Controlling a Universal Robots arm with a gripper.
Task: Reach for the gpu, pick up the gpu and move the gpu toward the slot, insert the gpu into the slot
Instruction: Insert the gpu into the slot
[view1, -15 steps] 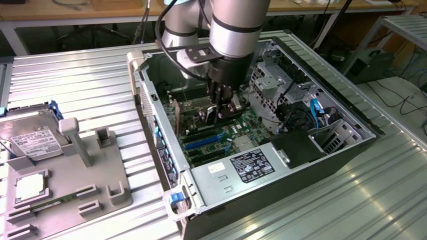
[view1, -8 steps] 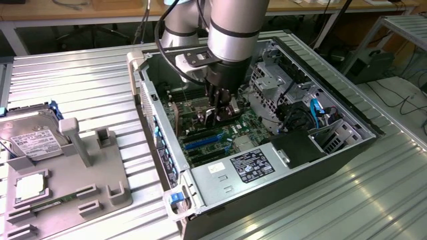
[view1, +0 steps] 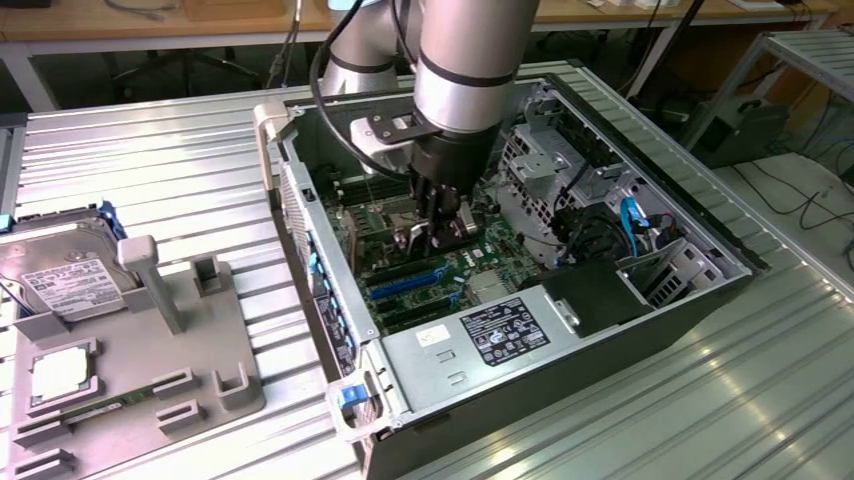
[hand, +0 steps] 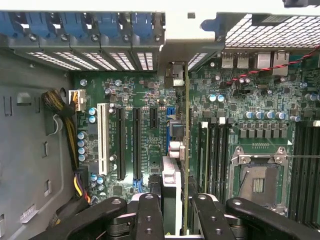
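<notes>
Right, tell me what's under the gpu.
The gripper holds the gpu edge-on over the green motherboard, between black expansion slots and memory slots. Whatever lies directly beneath its edge is covered.

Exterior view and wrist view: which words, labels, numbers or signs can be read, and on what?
Black label on the silver power supply box: print too small to read.
White label on the boxy silver hard drive: unreadable.
White markings on the green motherboard: too small to read.
Nothing can be quoted.
</notes>
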